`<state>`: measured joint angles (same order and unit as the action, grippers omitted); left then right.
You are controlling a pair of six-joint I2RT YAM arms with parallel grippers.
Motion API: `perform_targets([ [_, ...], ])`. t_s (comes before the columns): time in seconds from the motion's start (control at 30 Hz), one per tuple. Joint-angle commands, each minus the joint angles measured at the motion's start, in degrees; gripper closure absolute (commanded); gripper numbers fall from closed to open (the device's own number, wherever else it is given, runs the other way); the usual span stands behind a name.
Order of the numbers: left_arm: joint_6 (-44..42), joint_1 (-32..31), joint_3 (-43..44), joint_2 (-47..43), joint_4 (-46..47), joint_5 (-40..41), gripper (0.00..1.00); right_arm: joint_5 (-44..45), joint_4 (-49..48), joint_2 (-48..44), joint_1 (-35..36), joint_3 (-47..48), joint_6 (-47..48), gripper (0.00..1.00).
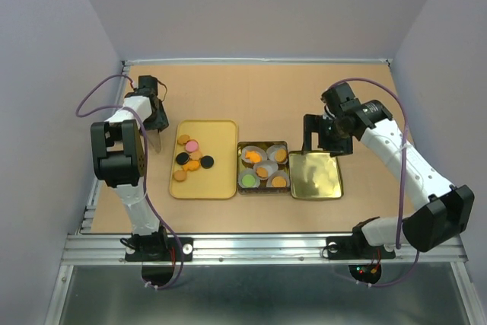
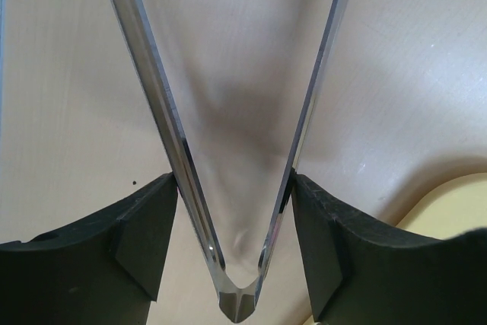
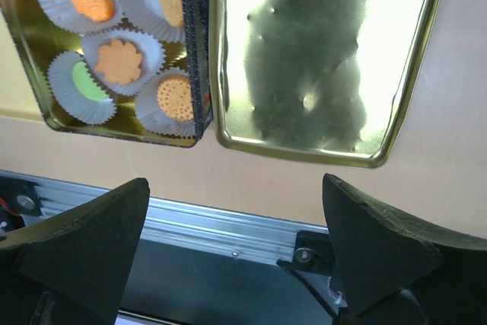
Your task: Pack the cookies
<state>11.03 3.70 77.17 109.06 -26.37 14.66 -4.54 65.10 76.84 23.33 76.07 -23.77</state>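
The left gripper (image 1: 157,129) is clamped on a pair of metal tongs (image 2: 156,97), whose blades stand apart with nothing between them, over bare table. Just to its right lies the yellow tray (image 1: 221,131), where some seven or eight loose cookies (image 1: 192,157), orange, black and pink, are not packed. Further right, the tin (image 3: 199,74) sits beneath and left of the right gripper (image 3: 236,180). Its white paper cups (image 3: 148,47) already hold a fish, a flower, round orange pieces and a green one. Packing looks done but for the lid, with no cup free. The tin's lid (image 3: 319,58) lies off, directly under the right gripper's wide-spread, empty fingers. Nothing blocks the way from tray to tin.
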Motion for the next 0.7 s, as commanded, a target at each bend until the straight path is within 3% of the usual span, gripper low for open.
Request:
perform_targets([
  [0.0, -0.5, -0.1, 0.2, -0.4, -0.2, -0.8, 0.27, 4.1, -2.9, 0.0, 0.3, -3.5, -0.2, 0.0],
  [0.17, 1.0, -0.1, 1.3, -2.9, -1.7, -2.3, 0.24, 4.9, -5.2, 0.1, -1.4, -8.3, -1.2, 0.0],
  [0.23, 2.0, -0.1, 1.8, -4.5, -2.3, -2.8, 0.15, 1.5, -6.5, 1.4, -2.0, -7.9, -2.2, 0.0],
  [0.33, 3.3, -0.1, 2.5, -8.0, -3.2, -3.2, 0.11, 0.7, -7.5, 3.4, -2.9, -5.3, -3.5, 0.0],
  [0.67, 6.0, -2.9, 1.8, -17.8, -5.3, -6.6, 0.07, -7.2, -15.4, 10.3, -12.2, -4.1, -20.8, 0.03],
])
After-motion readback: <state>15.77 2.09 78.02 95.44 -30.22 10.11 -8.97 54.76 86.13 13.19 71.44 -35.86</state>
